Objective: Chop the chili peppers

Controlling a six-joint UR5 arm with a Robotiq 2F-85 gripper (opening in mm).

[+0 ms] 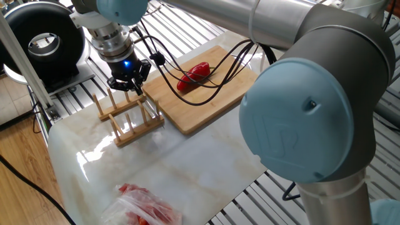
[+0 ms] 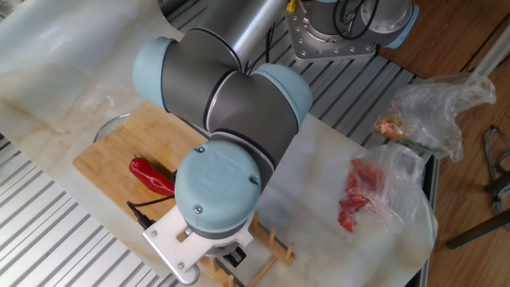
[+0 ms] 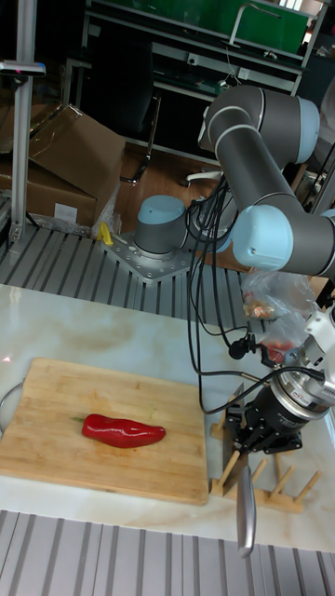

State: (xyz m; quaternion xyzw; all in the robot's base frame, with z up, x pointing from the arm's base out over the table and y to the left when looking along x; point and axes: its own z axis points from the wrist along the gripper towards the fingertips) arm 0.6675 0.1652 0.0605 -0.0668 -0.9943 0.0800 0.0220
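Observation:
One whole glossy red chili pepper (image 1: pixel 192 76) (image 2: pixel 151 175) (image 3: pixel 123 431) lies on the wooden cutting board (image 1: pixel 206 109) (image 3: pixel 56 400). My gripper (image 1: pixel 130 87) (image 3: pixel 249 436) hangs over the wooden slotted rack (image 1: pixel 128 122) (image 3: pixel 270 489), just off the board's end. In the tall view its fingers sit at the blade of a knife whose steel handle (image 3: pixel 246 512) sticks out past the table's front edge. In the other fixed view the wrist hides the fingers.
Black cables (image 1: pixel 212 75) drape from the wrist across the board above the pepper. A clear plastic bag (image 1: pixel 147 206) (image 2: pixel 362 191) showing red lies on the marble top. A second crumpled bag (image 2: pixel 434 104) and a black round device (image 1: pixel 44 44) sit at the edges.

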